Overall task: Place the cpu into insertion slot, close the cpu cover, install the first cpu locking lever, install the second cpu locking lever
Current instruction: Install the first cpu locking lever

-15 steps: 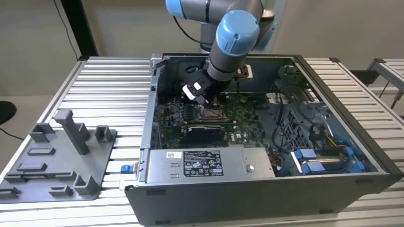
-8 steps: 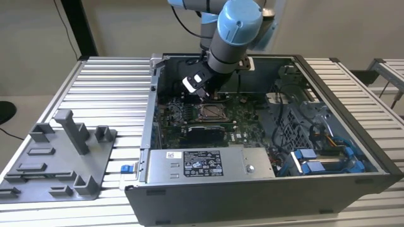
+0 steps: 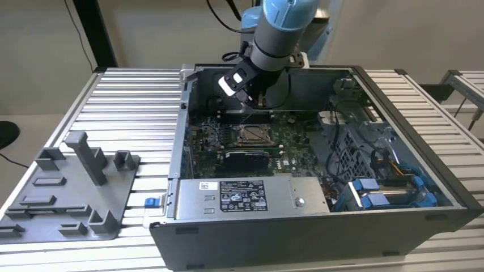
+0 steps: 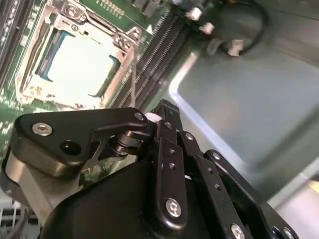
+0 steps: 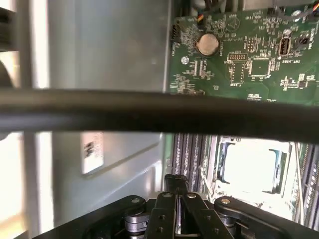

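The black gripper (image 4: 162, 108) stands in the foreground, its jaws pressed together with nothing between them, near the edge of the green circuit board (image 4: 127, 15). Just beyond the tips the cpu (image 4: 79, 64) lies flat and glaring bright, framed by the silvery cpu cover (image 4: 121, 42). A grey case wall (image 4: 249, 99) runs beside the board.

Inside the open metal computer case (image 3: 302, 238) on the ribbed bench (image 3: 128, 96), the square silver-rimmed insertion slot (image 3: 252, 134) lies behind the labelled grey power-supply box (image 3: 250, 195).
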